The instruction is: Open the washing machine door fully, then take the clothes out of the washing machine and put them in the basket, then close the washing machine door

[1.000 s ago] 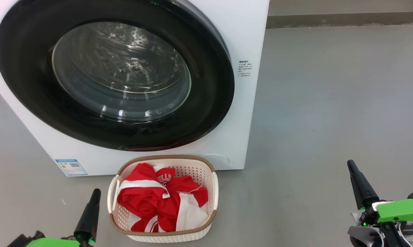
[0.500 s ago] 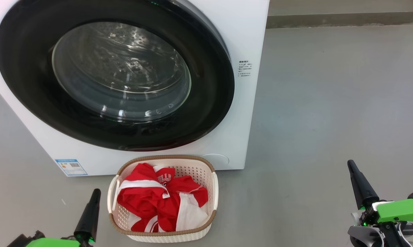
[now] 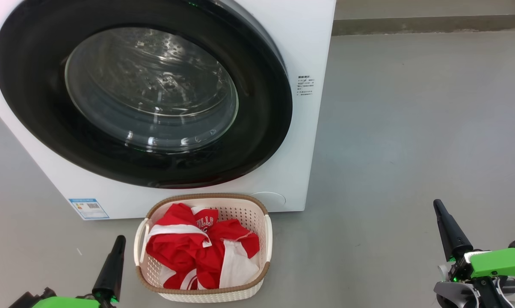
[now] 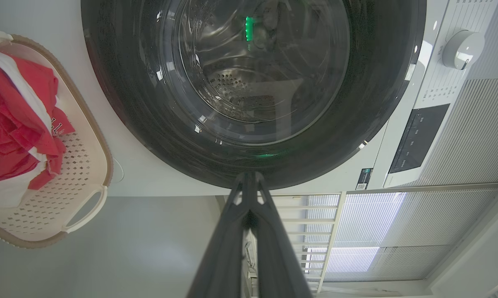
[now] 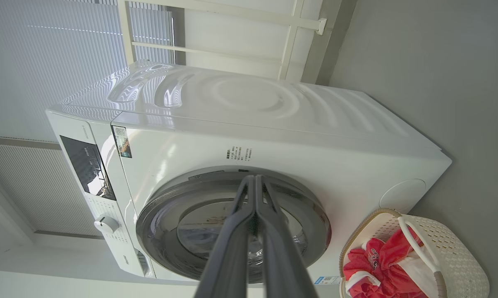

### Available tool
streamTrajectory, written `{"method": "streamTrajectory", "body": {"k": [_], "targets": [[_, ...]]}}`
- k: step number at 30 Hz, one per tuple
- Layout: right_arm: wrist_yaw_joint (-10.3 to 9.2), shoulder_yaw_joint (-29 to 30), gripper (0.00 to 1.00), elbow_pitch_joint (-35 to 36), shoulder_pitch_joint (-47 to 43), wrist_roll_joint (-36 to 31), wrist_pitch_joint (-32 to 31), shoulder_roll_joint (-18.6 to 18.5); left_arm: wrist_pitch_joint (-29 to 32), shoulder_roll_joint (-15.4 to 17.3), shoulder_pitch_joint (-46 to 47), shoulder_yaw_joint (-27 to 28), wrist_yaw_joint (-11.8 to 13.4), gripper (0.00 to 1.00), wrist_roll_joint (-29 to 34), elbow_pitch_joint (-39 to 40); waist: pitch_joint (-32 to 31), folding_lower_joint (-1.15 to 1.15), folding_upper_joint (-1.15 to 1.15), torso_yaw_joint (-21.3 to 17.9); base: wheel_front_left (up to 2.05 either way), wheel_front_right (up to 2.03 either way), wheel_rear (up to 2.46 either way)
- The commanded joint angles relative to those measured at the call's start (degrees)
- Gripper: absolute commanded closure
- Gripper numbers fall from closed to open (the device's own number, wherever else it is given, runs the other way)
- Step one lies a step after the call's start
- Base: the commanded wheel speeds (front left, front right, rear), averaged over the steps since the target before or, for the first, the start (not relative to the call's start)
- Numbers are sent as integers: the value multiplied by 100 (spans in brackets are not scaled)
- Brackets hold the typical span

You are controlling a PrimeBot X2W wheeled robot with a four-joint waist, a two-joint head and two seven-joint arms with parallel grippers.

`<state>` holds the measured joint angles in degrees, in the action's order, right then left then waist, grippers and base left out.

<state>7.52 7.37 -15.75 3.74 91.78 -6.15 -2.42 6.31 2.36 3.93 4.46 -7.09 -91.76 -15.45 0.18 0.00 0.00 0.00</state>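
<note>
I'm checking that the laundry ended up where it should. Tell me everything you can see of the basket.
The basket is a small cream-white plastic tub shaped like a rounded rectangle. It has perforated walls, a brown woven-look rim and a loop handle on each side. It stands upright on the grey floor just in front of the washing machine; I cannot tell whether the two touch. Crumpled red-and-white clothes lie heaped inside it.

The washing machine (image 3: pixel 313 51) is white. Its door (image 3: pixel 261 128) has a shiny black rim. The clothes (image 3: pixel 176 252) are red with white stripes. The basket (image 3: pixel 244 216) is cream with tiny holes and a brown rim.
</note>
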Motion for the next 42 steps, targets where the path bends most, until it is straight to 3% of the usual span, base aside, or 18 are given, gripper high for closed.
{"method": "streamTrajectory", "body": {"k": [1,42], "targets": [[-3,-82,100,173,245,37,-36,-48,20,52,226,210,-40,100,-38,142,0,0,0,0,0,0,0],[-3,-80,100,172,245,35,-38,-47,19,52,226,208,-40,100,-39,142,0,0,0,0,0,0,0]]}}
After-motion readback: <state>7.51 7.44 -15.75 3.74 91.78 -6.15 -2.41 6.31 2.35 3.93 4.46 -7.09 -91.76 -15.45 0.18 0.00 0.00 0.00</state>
